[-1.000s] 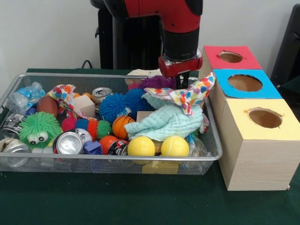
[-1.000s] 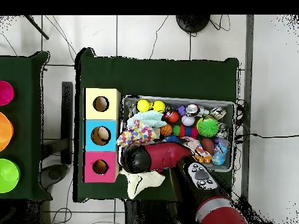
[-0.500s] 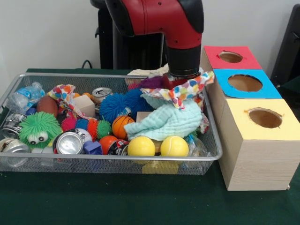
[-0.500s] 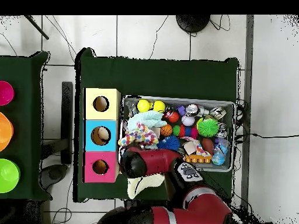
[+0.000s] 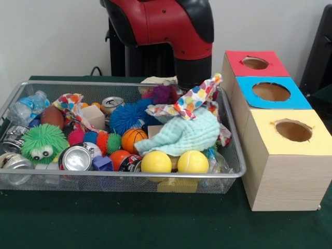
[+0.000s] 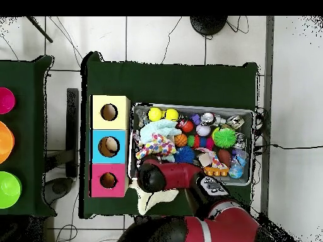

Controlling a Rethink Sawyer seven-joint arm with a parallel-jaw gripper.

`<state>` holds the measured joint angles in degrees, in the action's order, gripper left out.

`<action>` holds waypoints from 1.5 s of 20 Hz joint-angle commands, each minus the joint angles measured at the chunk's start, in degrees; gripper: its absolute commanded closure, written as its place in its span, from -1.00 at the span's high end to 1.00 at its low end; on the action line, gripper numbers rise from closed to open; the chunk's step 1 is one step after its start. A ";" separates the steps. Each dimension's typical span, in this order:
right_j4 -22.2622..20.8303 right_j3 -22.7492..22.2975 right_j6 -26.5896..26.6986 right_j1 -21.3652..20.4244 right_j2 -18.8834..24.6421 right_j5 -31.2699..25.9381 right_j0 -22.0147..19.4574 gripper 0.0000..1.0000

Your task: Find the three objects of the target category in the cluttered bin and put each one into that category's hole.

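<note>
**A:** What crowds the hand, left to right?

**B:** Far to its left in the front view, a crushed water bottle [image 5: 27, 108] lies at the wire bin's [image 5: 124, 179] end, then a green fuzzy toy with eyes [image 5: 44, 142], a silver can [image 5: 77, 157] and a blue spiky ball [image 5: 128, 117]. The hand [image 5: 193, 89] itself is hidden behind a polka-dot cloth [image 5: 193, 102], so I cannot tell how its fingers stand. Under the cloth lies a mint washcloth [image 5: 184, 134]; nearer the camera, two yellow balls [image 5: 174, 162].

**A:** And to its right?

**B:** The bin's rim, then three boxes touching it: red [image 5: 255, 64], blue [image 5: 271, 92], yellow [image 5: 292, 130], each with a round hole. Bare green surface [image 5: 129, 223] lies in front of the bin.
</note>
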<state>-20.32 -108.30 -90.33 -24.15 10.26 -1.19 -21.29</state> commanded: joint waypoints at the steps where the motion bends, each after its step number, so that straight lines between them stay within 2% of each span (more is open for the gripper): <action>1: -4.42 9.20 3.44 5.13 -2.22 -10.21 -8.07 -1.00; 7: -6.80 13.20 7.04 4.73 0.63 -16.04 -11.46 -1.00; 11: -7.44 13.57 5.43 4.30 1.51 -17.59 -11.30 -1.00; 17: -7.60 11.19 1.75 1.55 1.21 -18.42 -9.24 -1.00; 25: -5.94 9.19 -0.16 -1.95 0.74 -20.91 -6.82 -1.00; 30: -3.66 4.15 -3.37 -6.55 1.23 -22.26 -4.43 -1.00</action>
<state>-23.89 -104.40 -90.33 -26.20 12.70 -16.43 -27.00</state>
